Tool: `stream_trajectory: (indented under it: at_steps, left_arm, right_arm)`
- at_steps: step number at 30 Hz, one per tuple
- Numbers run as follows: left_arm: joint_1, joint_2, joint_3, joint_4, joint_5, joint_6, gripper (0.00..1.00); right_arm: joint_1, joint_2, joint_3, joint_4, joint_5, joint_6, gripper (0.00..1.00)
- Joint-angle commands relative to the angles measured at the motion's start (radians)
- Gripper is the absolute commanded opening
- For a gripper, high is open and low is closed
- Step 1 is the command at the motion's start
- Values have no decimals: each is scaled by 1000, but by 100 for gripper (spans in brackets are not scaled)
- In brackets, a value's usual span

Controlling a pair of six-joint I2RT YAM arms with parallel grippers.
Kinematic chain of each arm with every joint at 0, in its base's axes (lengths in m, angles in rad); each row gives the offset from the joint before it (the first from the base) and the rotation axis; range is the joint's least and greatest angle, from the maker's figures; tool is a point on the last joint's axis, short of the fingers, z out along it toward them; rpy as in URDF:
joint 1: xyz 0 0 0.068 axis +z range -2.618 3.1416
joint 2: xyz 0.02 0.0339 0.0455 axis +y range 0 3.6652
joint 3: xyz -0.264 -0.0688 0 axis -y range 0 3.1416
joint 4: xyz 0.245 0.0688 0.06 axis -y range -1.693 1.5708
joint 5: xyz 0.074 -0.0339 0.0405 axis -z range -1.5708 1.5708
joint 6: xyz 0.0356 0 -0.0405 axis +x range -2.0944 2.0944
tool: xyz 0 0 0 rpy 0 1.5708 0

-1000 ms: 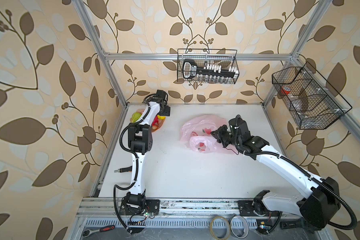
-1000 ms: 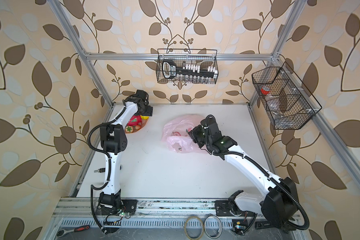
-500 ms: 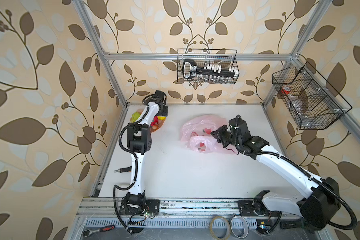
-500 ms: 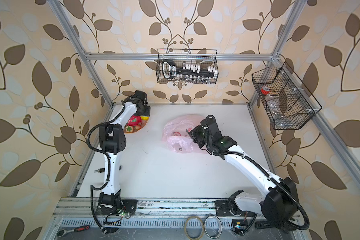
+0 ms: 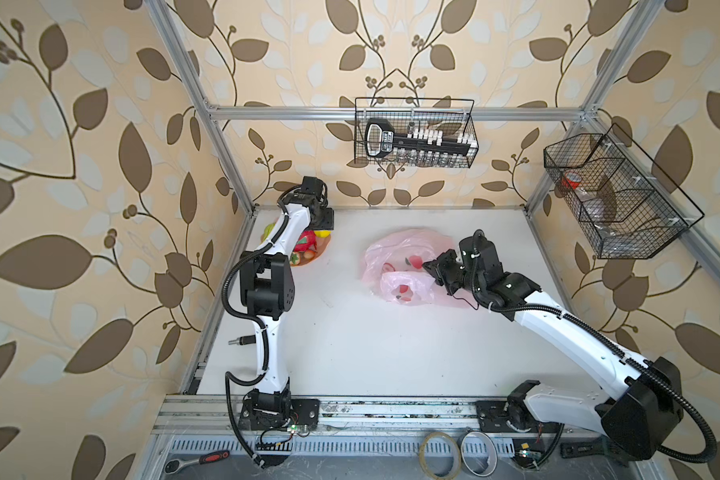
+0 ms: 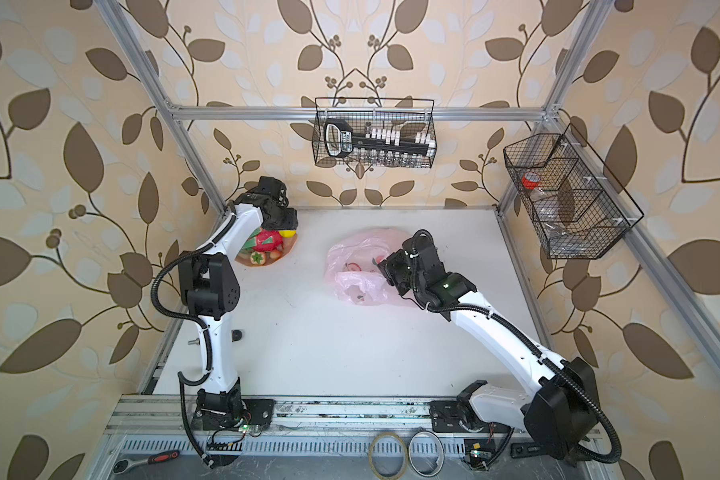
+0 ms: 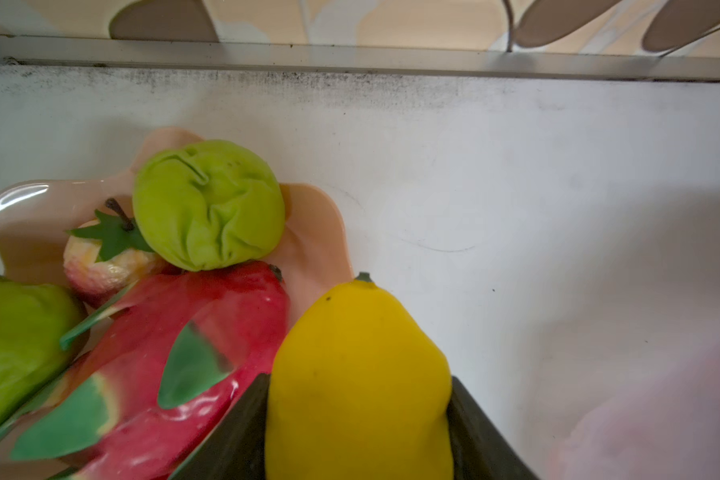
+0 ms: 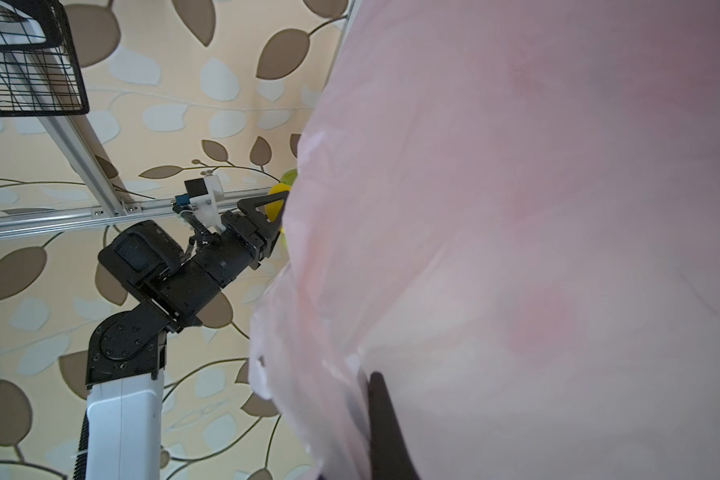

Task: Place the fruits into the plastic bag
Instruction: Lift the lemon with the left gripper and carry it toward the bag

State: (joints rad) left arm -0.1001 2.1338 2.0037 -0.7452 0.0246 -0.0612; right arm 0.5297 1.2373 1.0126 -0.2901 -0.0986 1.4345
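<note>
Fruits (image 6: 267,243), toy, assorted: heaped on a peach-pink petal-edged dish (image 7: 316,232) at the far left corner of the white tabletop (image 5: 350,340), below the left arm's wrist. Contents, as the left wrist view shows them: one lumpy green fruit (image 7: 208,205) on top of the pile; a second green fruit (image 7: 13,345), cut off by the picture's edge; a magenta dragon fruit (image 7: 184,365) with green scales, lying across the middle; a small pale pink-and-yellow fruit (image 7: 100,266) with a green leaf cap and dark stem, tucked under the lumpy green one. Yellow lemon (image 7: 358,332): at the dish's rim, just beside the dragon fruit, between the dark jaws of the left gripper (image 7: 358,379), which press on both its sides; whether it rests on the dish or hangs clear, cannot tell. Plastic bag (image 5: 395,253): thin, crinkled, pale pink, translucent, with red fruit prints; lies on the tabletop right of centre, well apart from the dish. Right gripper (image 5: 435,268): at the bag's right edge, jaws together with the bag's film pinched between them. In the right wrist view the film drapes over most of the picture, one dark finger (image 8: 381,415) showing beneath it.
</note>
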Motion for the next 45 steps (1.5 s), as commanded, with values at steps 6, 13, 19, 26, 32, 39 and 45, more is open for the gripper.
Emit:
stream_trajectory:
  at_steps: [6, 13, 19, 26, 32, 39, 45]
  left_arm:
    - [24, -148, -55, 38, 135, -31, 48]
    - [46, -250, -175, 78, 285, -47, 47]
    - [48, -350, -295, 90, 409, -41, 47]
    - [46, -488, -504, 165, 547, -124, 45]
    - [37, -649, -714, 237, 627, -192, 44]
    - [-54, -815, -932, 249, 609, -186, 44]
    - [-145, -888, -1024, 270, 595, -195, 44]
  right_arm:
    - [0, -25, 7, -4, 14, 13, 0]
    - [-2, -38, -6, -3, 18, 14, 0]
    - [-1, -36, -6, 3, 7, 15, 0]
    - [-1, -30, -7, 8, 2, 14, 0]
    - [-1, -25, -7, 15, -4, 14, 0]
    - [1, -1, 1, 29, -19, 15, 0]
    - [10, 15, 9, 38, -21, 15, 0]
